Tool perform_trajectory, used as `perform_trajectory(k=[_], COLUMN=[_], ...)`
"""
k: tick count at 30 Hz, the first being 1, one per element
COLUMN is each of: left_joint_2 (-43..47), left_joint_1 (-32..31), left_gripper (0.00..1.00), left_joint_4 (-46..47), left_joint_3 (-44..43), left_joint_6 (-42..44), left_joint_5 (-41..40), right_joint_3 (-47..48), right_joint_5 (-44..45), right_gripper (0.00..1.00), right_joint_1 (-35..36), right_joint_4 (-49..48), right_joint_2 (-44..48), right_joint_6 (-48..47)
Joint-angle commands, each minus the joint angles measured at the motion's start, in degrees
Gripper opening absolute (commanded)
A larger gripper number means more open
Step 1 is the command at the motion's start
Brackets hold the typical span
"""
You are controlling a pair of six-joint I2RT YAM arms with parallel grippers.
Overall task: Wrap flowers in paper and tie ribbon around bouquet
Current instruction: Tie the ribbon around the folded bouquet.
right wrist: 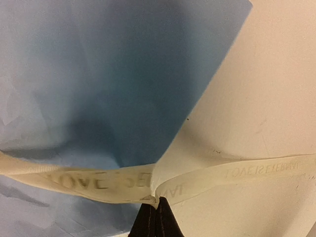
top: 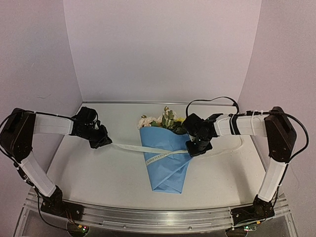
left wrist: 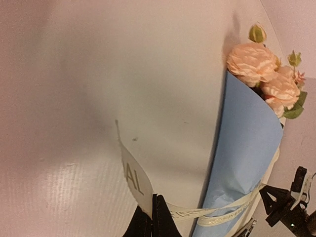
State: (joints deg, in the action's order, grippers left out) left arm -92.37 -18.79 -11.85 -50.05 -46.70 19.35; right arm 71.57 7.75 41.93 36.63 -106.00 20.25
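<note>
A: Left gripper [top: 106, 142]?
B: Pinched shut on long narrow off-white lettered ribbon [top: 129, 147], nine o'clock of light-blue paper-cone bouquet [top: 165, 170].
A: Right gripper [top: 194, 150]?
B: Clamped shut on same ribbon, three o'clock edge. Lying flat at centre, pink and cream blooms [top: 148, 121] toward twelve, ribbon across cone.

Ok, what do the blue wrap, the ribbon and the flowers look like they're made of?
The wrap looks like thin matte paper, light blue, with faint crinkles and crisp folded edges. The ribbon is probably woven fabric, off-white with a slight sheen: ridged edges, printed lettering, and it drapes limply. The flowers are likely artificial, with cloth-like petals, though I can't be sure.
</note>
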Motion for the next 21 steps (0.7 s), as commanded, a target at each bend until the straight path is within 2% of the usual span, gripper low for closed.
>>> perform_trajectory(k=[1,7,15,18,21], left_joint_2=[4.7,4.5,4.7,4.2,4.3], left_joint_1=[5.1,14.3,29.0,34.1,38.7], left_gripper=[0.00,0.00,0.00,0.00,0.00], left_joint_4=[-1.9,-2.9,-1.9,-2.9,-3.6], left_joint_3=[3.3,6.1,8.2,6.6,4.1], left_joint_6=[-1.3,0.2,0.9,1.0,0.5], left_joint_5=[-7.3,-7.9,-7.7,-7.7,-8.0], right_joint_3=[-0.4,0.6,-4.9,-8.1,-10.0], right_joint_5=[0.9,0.7,-0.7,-3.4,-2.9], right_gripper=[0.00,0.00,0.00,0.00,0.00], right_joint_1=[-3.0,-6.0,-7.8,-6.6,-2.3], right_joint_4=[2.6,5.9,7.8,7.3,7.3], right_joint_2=[3.0,1.2,3.8,6.4,8.1], right_joint_6=[4.3,8.6,13.3,16.3,19.1])
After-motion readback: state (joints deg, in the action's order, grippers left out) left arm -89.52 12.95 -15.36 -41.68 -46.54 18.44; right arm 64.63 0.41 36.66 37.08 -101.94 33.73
